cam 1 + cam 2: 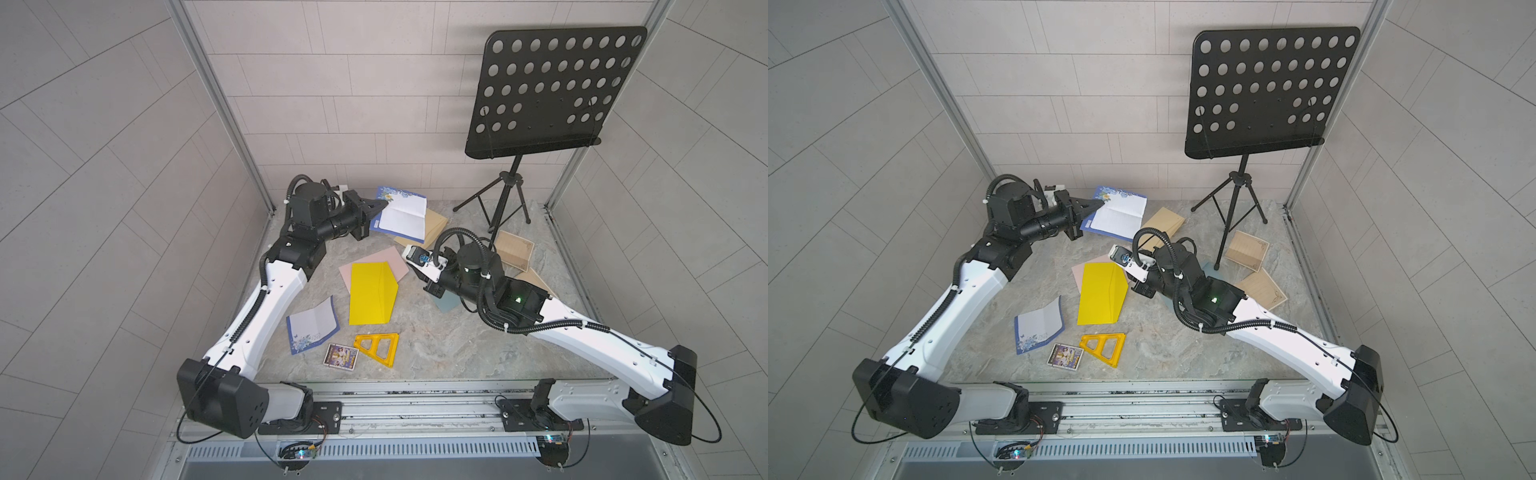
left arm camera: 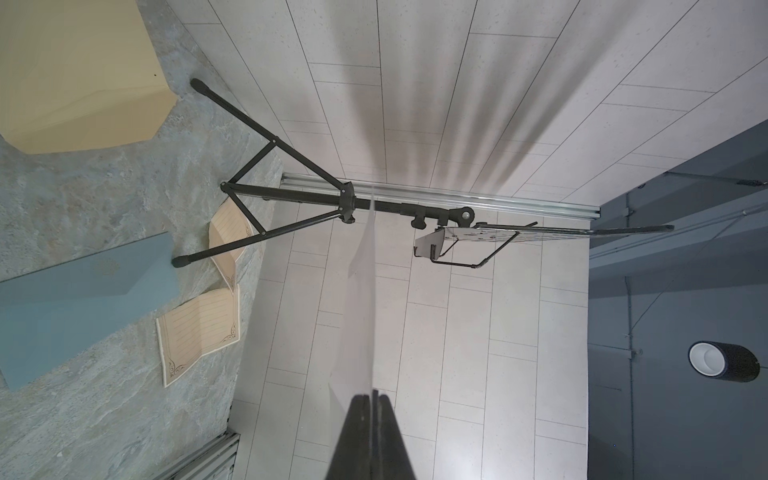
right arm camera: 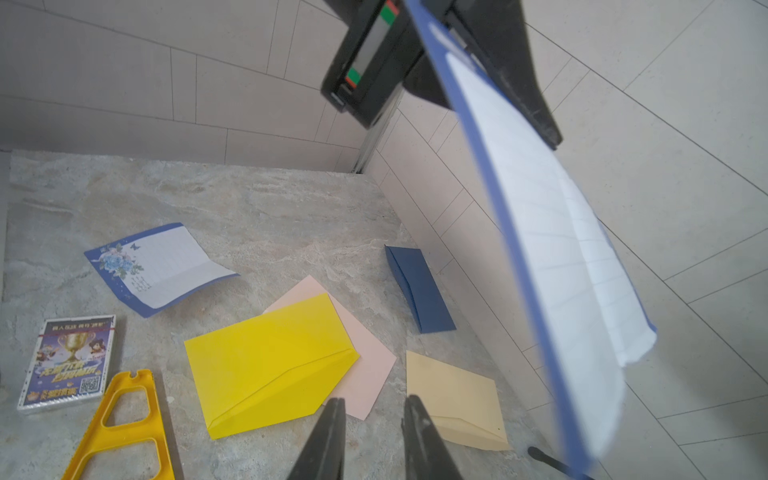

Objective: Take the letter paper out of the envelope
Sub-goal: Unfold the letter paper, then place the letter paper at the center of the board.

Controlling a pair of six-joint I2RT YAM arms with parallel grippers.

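Left arm [image 1: 270,303] and right arm [image 1: 582,332]: white link shells, black joint housings, corrugated black cable conduit [image 1: 481,291], tapered black jaws.

**Paper, plastic, stone-look tabletop**

The tabletop [image 1: 436,345] looks like mottled grey stone, matt. The letter paper [image 1: 403,216] is thin and smooth; the yellow envelope [image 1: 372,293] is matt paper. The music stand [image 1: 544,120] is matt black perforated metal. The yellow triangle [image 1: 390,351] is shiny plastic, the card pack [image 1: 341,355] glossy.

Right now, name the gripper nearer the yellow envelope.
Right. The right gripper hovers open beside the yellow envelope; the left gripper is farther back, shut on the blue-bordered letter paper.
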